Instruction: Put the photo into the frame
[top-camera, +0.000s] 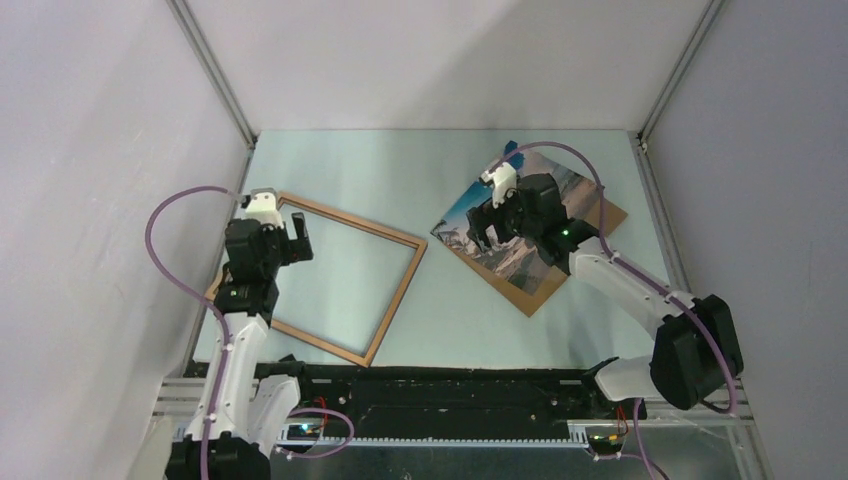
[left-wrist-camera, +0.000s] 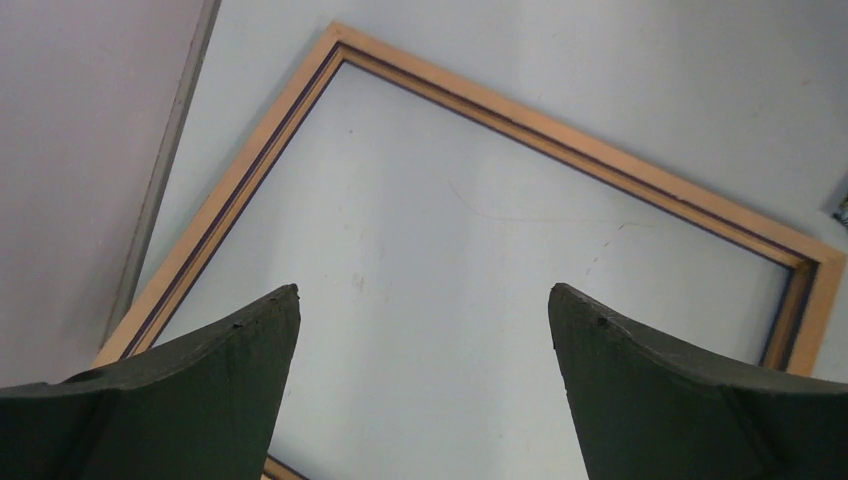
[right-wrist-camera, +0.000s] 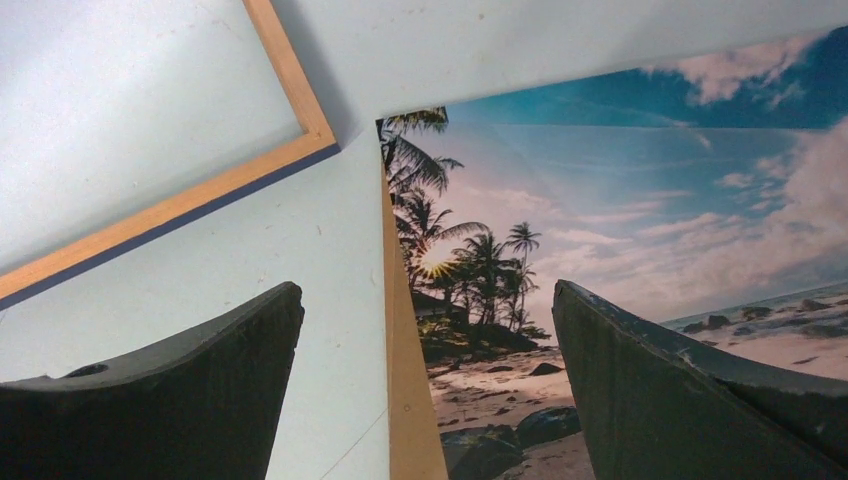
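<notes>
Both grippers gape empty: the left gripper (top-camera: 296, 236) hovers over the frame (top-camera: 396, 300), lying flat at centre-left; the right gripper (top-camera: 482, 236) over the photo (top-camera: 462, 212) (face up on a brown board (top-camera: 533, 300)), upper right.

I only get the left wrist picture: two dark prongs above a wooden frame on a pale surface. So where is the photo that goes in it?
Observer: The photo lies to the right of the frame, apart from it, with the beach side up.
Operator: Is anything under it?
Observer: Yes, it rests on a brown board that sticks out past its edges.
Operator: What is the other arm up to?
Observer: The right gripper hangs over the photo's palm-tree edge, jaws wide open, holding nothing.
</notes>
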